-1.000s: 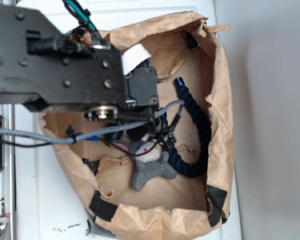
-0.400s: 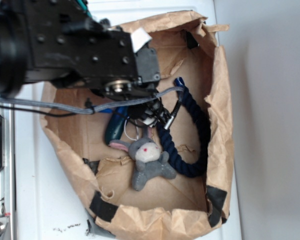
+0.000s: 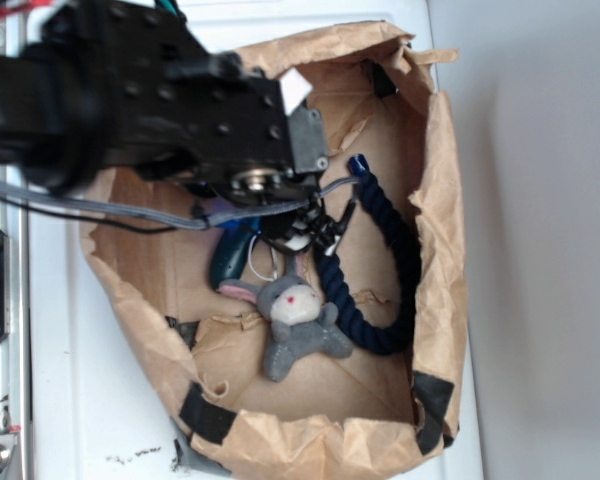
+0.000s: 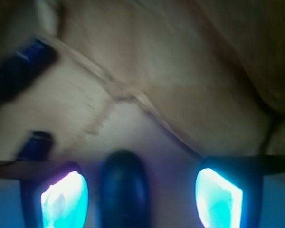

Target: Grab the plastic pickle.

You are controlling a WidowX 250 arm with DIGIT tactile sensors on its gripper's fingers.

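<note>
Pickle placement matters most: we see the plastic pickle on the paper bag floor, between our spread gripper fingers, nearer one, its long axis running away from the wrist.

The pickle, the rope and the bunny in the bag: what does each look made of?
The pickle looks like hard, smooth plastic, dark green with a slight sheen. The rope looks like twisted navy fibre, with visible strands. The bunny looks like soft grey plush with a fuzzy surface. The bag looks like creased brown paper.
</note>
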